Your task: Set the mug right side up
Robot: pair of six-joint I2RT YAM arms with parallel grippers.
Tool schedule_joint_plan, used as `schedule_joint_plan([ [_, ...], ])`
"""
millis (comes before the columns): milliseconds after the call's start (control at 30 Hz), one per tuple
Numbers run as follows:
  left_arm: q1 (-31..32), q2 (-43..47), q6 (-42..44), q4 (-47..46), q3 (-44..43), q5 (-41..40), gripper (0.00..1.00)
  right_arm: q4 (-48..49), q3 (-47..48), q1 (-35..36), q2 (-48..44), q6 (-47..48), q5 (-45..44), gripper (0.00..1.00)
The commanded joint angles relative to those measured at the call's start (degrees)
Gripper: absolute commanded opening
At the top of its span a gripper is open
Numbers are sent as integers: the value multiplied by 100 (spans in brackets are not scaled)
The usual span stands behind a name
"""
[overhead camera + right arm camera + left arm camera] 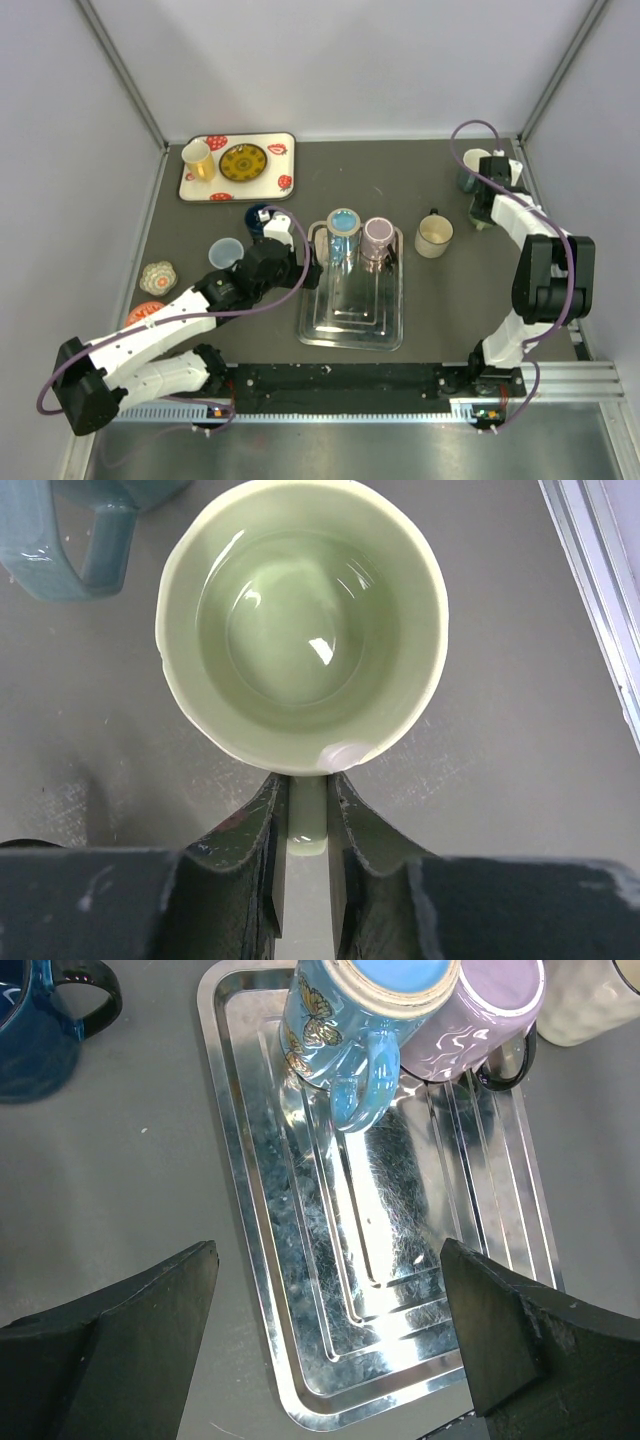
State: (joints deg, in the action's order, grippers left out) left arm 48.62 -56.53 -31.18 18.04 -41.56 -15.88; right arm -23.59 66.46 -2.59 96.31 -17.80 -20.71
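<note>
Right tool (308, 782) pinching handle (308, 828) | green mug (300, 620) upright, mouth up | left tool (328, 1250) agape

The grey table (430, 290) is carrying a metal tray (350, 320) at its middle and a strawberry tray (190, 188) at far left. A dark blue mug (260, 220), pale cup (226, 252), flowered dish (158, 277) and cream mug (434, 237) are sitting around them. A green mug (300, 630) and teal mug (472, 165) are standing far right.

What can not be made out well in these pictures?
- Right wrist view: the teal mug is cut off by the top edge; the green mug in the right hand shows no outer wall.
- Top view: the right arm covers most of the green mug.
- Left wrist view: the left edge cuts off the dark blue mug.
</note>
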Motion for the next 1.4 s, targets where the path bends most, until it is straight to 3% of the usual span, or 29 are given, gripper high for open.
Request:
schedule_joint_plan([
  [0, -19, 19, -11, -231, 52, 50, 98, 110, 192, -66, 107, -48, 49, 14],
  [167, -11, 55, -29, -222, 104, 76, 98, -5, 184, -75, 169, -109, 6, 0],
  [700, -11, 213, -108, -222, 16, 331, 97, -339, -730, 13, -1412, -487, 50, 0],
  [1000, -11, 213, -257, -354, 262, 559, 96, -330, -1346, 39, -1501, -566, 243, 0],
  [1367, -2, 274, -283, -372, 333, 577, 96, -409, -1153, 74, -1352, -558, 137, 37],
])
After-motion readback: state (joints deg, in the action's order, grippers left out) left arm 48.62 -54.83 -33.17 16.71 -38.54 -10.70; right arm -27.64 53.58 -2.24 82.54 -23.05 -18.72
